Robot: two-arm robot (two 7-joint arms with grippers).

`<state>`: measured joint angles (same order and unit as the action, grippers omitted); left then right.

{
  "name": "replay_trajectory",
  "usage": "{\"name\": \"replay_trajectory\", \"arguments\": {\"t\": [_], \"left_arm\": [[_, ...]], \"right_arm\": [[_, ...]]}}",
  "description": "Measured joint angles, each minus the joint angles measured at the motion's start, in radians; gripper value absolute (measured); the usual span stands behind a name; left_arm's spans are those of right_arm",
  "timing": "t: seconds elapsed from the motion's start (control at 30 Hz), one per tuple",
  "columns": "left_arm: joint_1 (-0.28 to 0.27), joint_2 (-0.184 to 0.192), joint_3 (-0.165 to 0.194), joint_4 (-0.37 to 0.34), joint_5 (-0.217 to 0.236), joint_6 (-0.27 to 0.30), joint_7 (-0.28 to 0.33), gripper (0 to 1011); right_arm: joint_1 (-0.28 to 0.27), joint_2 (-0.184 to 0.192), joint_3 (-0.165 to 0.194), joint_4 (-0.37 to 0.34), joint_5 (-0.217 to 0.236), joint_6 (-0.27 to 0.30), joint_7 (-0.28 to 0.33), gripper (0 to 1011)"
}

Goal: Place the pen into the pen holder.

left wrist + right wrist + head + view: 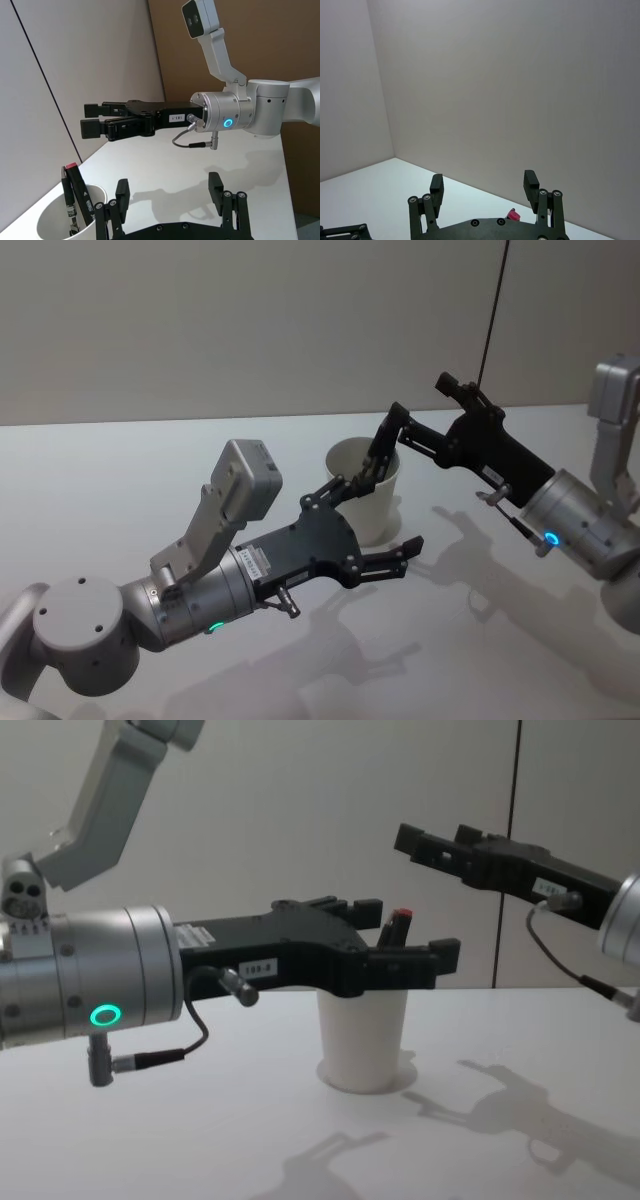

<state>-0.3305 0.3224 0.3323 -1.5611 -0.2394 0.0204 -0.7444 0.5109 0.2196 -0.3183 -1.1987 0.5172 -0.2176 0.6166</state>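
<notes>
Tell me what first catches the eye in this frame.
The white pen holder stands mid-table with the pen already leaning inside it. Both grippers hang open and empty in the air: the left gripper in front of the cup, the right gripper higher up, to the right of the cup.

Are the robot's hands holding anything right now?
No. Both the left end effector and the right end effector are open and empty. The pen stands in the pen holder.
</notes>
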Motion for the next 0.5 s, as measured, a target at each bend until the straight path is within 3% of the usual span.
{"name": "replay_trajectory", "arguments": {"t": [0.5], "left_arm": [[0.000, 0.000, 0.000, 0.000, 0.000, 0.000, 0.000, 1003]], "right_arm": [[-0.022, 0.015, 0.004, -0.038, -0.007, 0.012, -0.015, 1002]]}}
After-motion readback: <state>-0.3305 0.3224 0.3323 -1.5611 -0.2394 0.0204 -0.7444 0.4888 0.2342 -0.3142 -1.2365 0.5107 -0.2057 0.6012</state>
